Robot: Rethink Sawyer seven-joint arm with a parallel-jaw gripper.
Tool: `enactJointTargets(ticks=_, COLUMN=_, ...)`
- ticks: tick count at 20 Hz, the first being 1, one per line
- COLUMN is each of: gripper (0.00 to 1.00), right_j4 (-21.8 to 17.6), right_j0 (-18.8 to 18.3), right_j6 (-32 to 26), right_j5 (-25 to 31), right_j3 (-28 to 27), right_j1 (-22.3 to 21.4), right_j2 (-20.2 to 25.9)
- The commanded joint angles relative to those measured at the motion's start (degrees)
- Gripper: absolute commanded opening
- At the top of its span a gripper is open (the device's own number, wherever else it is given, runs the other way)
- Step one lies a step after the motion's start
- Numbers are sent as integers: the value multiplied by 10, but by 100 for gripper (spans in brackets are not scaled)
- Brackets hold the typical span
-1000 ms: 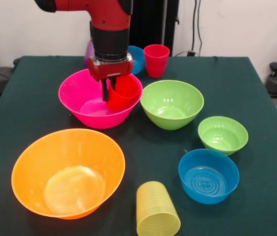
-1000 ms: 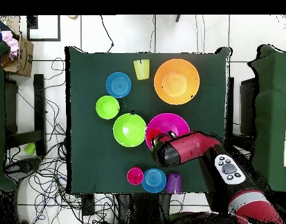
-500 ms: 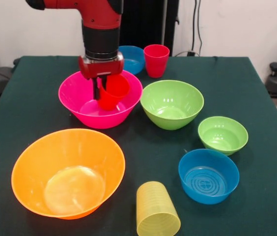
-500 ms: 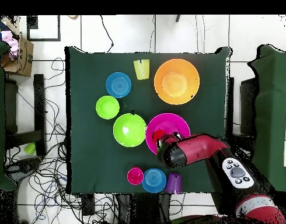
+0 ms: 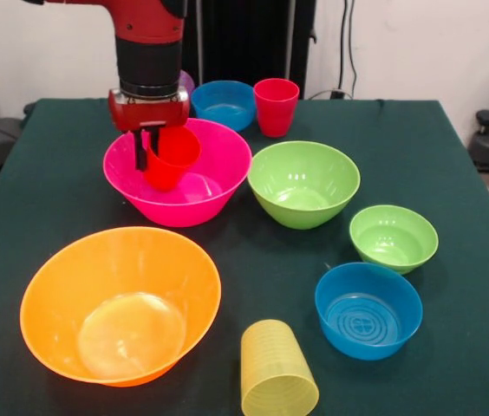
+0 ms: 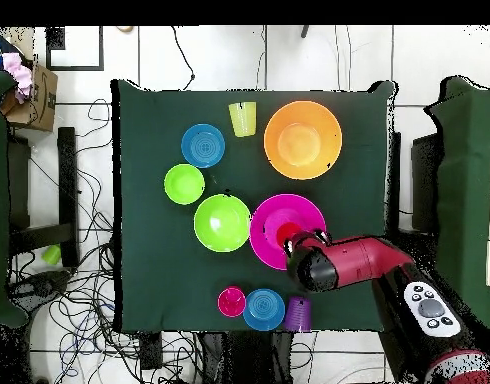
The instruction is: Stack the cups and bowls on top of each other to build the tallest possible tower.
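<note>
While carried, the bright red translucent plastic cup [image 5: 172, 155] hangs tilted inside the glossy hot pink plastic bowl [image 5: 210, 195], pinched at its rim by the claw [image 5: 152, 146]. Step: transport. Next, by my judgement: choose a base, perhaps the wide orange bowl [image 5: 71, 295], and lower it level.

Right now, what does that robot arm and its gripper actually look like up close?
The arm is a thick round tube, glossy red, with a black ribbed band near its end. Below that sits a red block carrying the gripper, which has short dark fingers. From overhead, the arm shows a grey oval panel with small dark buttons further back.
</note>
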Motion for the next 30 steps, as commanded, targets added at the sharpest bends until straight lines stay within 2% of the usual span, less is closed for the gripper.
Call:
enactJointTargets(ticks=1, gripper=0, right_j4=-60, right_j0=24, right_j6=-47, right_j5=-2, right_j3=-38, right_j1=29, right_j2=22)
enactJointTargets(ticks=7, gripper=0, right_j4=-66, right_j0=48, right_j6=-11, right_j5=-17, right_j3=-57, right_j1=50, right_j2=12)
enactJointTargets(ticks=16, gripper=0, right_j4=-68, right_j0=53, right_j6=-8, right_j5=-25, right_j3=-62, right_j1=56, right_j2=5)
enactJointTargets(ticks=27, gripper=0, right_j4=-58, right_j0=35, right_j6=-21, right_j5=-24, right_j3=-53, right_j1=54, right_j2=22)
enactJointTargets(ticks=30, gripper=0, right_j4=-34, right_j0=16, right_j6=-38, right_j5=-6, right_j3=-29, right_j1=35, right_j2=47)
